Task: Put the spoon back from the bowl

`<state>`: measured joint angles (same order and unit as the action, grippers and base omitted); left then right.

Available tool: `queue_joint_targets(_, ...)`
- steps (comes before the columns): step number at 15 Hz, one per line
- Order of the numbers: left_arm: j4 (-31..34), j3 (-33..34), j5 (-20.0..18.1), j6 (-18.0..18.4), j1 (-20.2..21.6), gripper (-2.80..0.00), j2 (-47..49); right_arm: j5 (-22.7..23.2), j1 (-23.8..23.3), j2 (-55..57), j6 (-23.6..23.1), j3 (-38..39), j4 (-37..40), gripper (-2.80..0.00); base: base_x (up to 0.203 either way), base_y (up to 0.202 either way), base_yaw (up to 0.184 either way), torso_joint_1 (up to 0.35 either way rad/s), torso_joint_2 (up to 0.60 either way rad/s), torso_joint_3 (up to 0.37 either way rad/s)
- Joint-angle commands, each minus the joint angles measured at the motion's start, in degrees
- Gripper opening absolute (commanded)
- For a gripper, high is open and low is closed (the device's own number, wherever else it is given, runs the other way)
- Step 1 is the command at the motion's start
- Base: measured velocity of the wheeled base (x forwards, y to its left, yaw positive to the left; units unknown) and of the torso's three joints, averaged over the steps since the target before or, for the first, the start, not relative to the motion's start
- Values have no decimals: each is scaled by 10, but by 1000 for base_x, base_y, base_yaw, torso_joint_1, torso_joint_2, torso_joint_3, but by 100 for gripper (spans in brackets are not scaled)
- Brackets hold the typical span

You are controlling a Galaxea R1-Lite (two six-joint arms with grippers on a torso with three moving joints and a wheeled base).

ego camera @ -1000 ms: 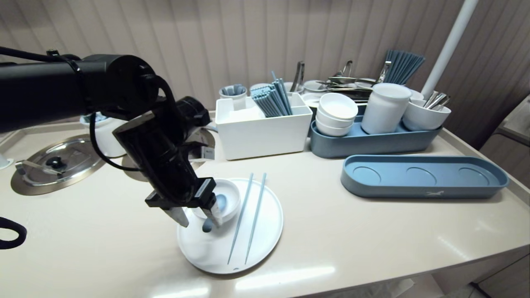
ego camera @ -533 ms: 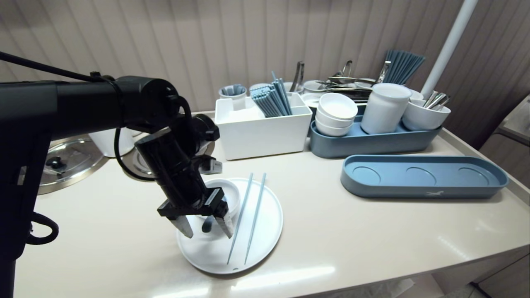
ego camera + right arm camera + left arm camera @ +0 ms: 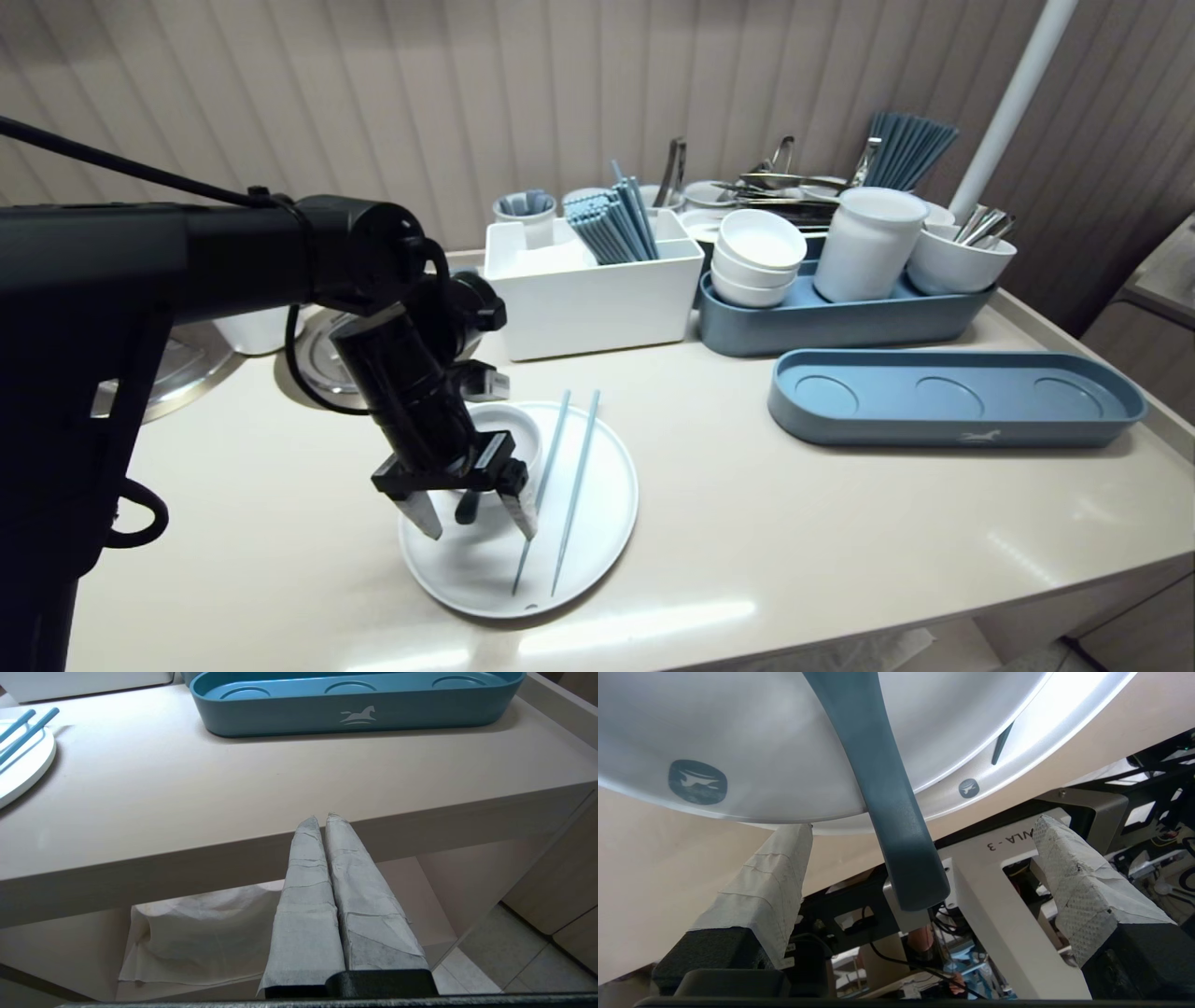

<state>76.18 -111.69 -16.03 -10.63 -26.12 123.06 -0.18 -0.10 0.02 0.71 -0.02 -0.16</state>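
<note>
Head view: left gripper (image 3: pixel 481 535) over white plate (image 3: pixel 607 495), jaws spread wide, touching nothing. Blue spoon (image 3: pixel 465 509) leans from small bowl (image 3: pixel 523 437), handle between them. Chopsticks (image 3: pixel 581 467) alongside on plate. Right gripper (image 3: pixel 324 820) below desk (image 3: pixel 280 774) edge, jaws pressed together.

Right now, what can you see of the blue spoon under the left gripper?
The spoon is dark grey-blue and matte, plastic or melamine by its look. Its broad, flat handle widens to a rounded end. Its head is hidden behind the wrist. The handle leans out over the rim of the small white bowl toward the front of the white plate. The left gripper stands open astride the handle end, with its fingers clear on both sides. Whether the end touches the plate cannot be told.
</note>
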Motion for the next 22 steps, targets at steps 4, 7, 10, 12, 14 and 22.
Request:
queue_joint_targets(4, 0, 0, 0, -2, 0, 0, -5, 0, 0, 0, 0, 0, 0, -280, 0, 0, 0, 0, 0, 0)
queue_joint_targets(7, 0, 0, 2, -2, 0, 0, -11, 0, 0, 0, 0, 0, 0, -280, 0, 0, 0, 0, 0, 0)
queue_joint_targets(10, 0, 1, 3, -4, 1, 0, -12, 0, 0, 1, 0, 0, 0, -280, 0, 0, 0, 0, 0, 0)
queue_joint_targets(12, 0, 1, 2, -7, 1, 0, -11, 0, 0, 1, 0, 0, 0, -280, 0, 0, 0, 0, 0, 0)
queue_joint_targets(14, 0, 1, 2, -8, 0, 0, -11, 0, 0, 1, 0, -1, 0, -280, 0, 0, 0, 0, 0, 0)
queue_joint_targets(22, 0, 1, 4, -10, 1, 0, -10, 0, 0, 0, 0, -1, 0, -280, 0, 0, 0, 0, 0, 0)
